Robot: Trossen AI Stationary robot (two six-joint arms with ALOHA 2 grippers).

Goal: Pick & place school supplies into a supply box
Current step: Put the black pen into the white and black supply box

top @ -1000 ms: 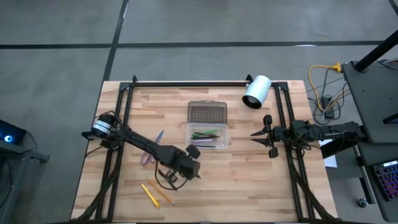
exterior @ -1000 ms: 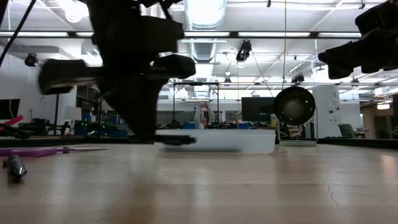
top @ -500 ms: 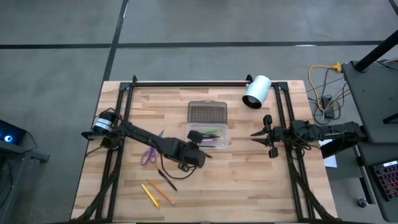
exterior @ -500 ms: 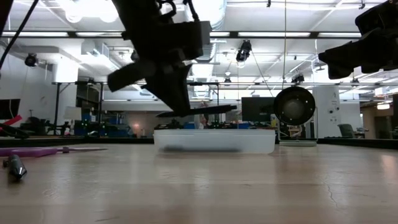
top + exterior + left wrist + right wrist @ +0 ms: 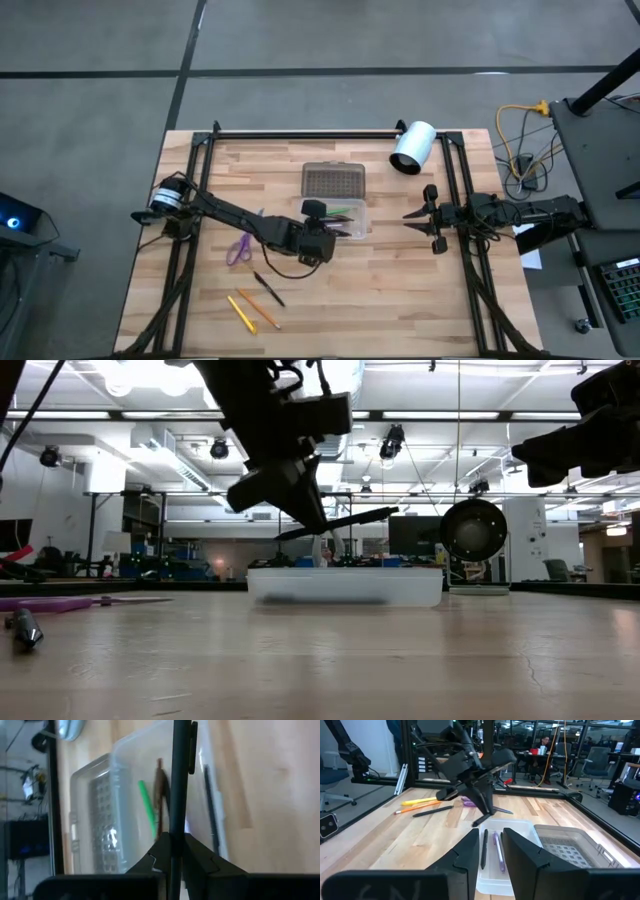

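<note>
I've got the supply box (image 5: 335, 221) near the tabletop (image 5: 400, 300) centre, a bit toward the far edge; tray open, w/ its dotted greyish lid (image 5: 333, 181) lying flat on the far side, touching it. Inside the tray I see a green pen (image 5: 146, 808), a brownish one (image 5: 160, 790) beside it and a dark one (image 5: 211, 815) along the wall; right wrist view also shows a purplish one (image 5: 497, 851) in there.

Left gripper (image 5: 318, 226) is up over the tray's left end, jaws pinching a dark pen (image 5: 340, 523). Pen is clear of the tray, tilted, its free end higher and reaching out over the box; low view shows air between it and the rim. Left wrist view has the pen (image 5: 177, 785) running straight out from between the fingers (image 5: 200, 857) over the open tray.

Still on the tabletop: purple scissors (image 5: 238, 250) left of the box, near the left edge; another dark pen (image 5: 268, 289) toward the near edge; yellow pencil (image 5: 240, 314) and orange pencil (image 5: 259, 310) side by side closer to the near-left corner, well apart from the box.

Right gripper (image 5: 421, 218) waits near the right edge, off the surface, jaws spread, nothing in them.

White cylinder (image 5: 412, 147) lies by the far-right corner. Beyond the tabletop, a person (image 5: 543, 744) sits at a desk in the room.
</note>
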